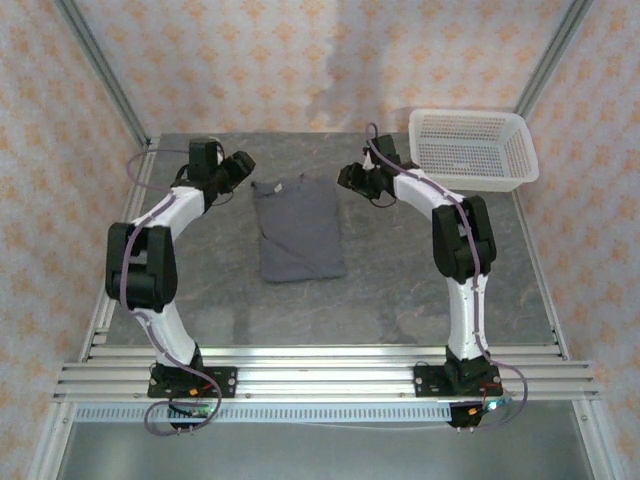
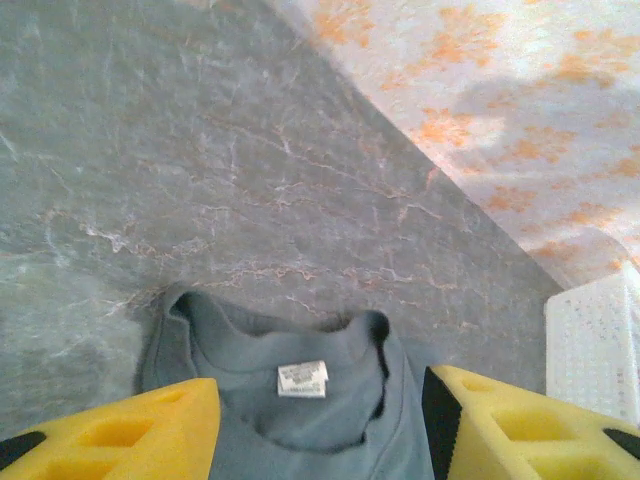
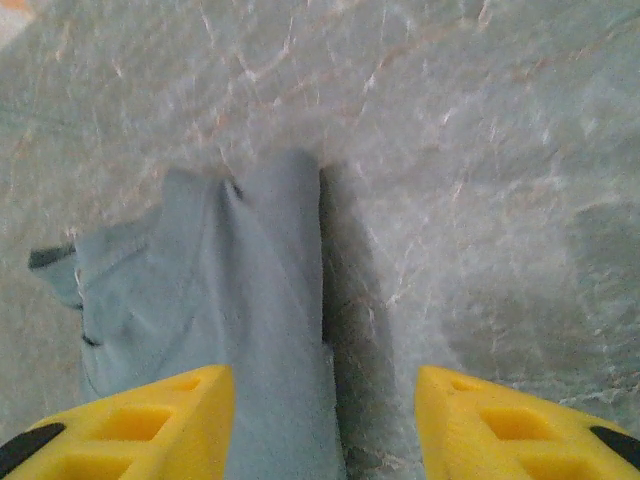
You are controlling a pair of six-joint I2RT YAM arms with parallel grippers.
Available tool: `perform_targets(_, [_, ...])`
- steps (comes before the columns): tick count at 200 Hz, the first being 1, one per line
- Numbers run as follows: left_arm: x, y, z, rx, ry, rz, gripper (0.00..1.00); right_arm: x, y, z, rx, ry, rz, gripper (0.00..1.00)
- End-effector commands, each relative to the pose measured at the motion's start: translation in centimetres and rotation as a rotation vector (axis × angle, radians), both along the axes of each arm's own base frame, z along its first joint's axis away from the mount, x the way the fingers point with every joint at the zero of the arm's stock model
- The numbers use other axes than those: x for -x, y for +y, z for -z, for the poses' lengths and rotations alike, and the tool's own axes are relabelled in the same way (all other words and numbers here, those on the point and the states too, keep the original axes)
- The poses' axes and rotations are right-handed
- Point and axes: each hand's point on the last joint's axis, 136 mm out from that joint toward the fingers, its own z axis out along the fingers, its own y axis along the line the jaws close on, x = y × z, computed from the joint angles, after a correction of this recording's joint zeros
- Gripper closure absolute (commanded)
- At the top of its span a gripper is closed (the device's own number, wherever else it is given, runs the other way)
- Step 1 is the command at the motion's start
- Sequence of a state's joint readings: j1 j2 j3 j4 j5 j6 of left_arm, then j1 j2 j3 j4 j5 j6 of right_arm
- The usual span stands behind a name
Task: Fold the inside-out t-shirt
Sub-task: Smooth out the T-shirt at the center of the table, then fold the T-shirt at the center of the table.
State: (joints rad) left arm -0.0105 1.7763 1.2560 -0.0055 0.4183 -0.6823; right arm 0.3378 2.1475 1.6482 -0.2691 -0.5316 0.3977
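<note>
The shirt (image 1: 298,232) lies mid-table (image 1: 400,290), folded to a broad, nearly square rectangle, long axis near to far. The left gripper (image 1: 238,167) hangs off its far-left corner, the right gripper (image 1: 354,178) off its far-right corner, and nearer. Both jaws stand partly open, empty; the collar end lies between them

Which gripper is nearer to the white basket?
The right gripper; the left gripper sits across the t-shirt, farther from the basket.
</note>
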Motion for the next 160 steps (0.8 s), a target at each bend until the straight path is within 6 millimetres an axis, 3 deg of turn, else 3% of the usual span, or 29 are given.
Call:
perform_targets(1, [3.7,0.0,4.9,-0.112,0.165,0.081,0.44,0.0,1.7,0.0,-0.033,-0.053,-0.083,0.50])
perform_targets(38, [4.8,-0.3,8.7,-0.072,0.246,0.081,0.45,-1.2,3.6,2.5,-0.038,-0.001,-0.133,0.51])
perform_targets(63, [4.2,-0.6,9.6,-0.042,0.217,0.068,0.45,-1.7,5.2,3.7,-0.031,0.015,-0.169,0.52])
perform_targets(93, [2.9,-2.4,10.1,0.036,0.198,0.100,0.46,-1.8,6.5,5.0,-0.037,0.059,-0.182,0.53])
perform_targets(95, [3.0,-2.5,11.0,0.039,0.218,0.100,0.46,-1.8,6.5,5.1,-0.036,0.060,-0.184,0.53])
perform_targets(102, [2.9,-3.0,11.7,0.043,0.230,0.104,0.46,-1.6,6.8,5.2,-0.030,0.058,-0.186,0.52])
perform_targets(160, [0.2,-7.9,13.8,0.164,0.230,0.141,0.48,-0.7,9.1,5.8,-0.087,0.090,-0.215,0.55])
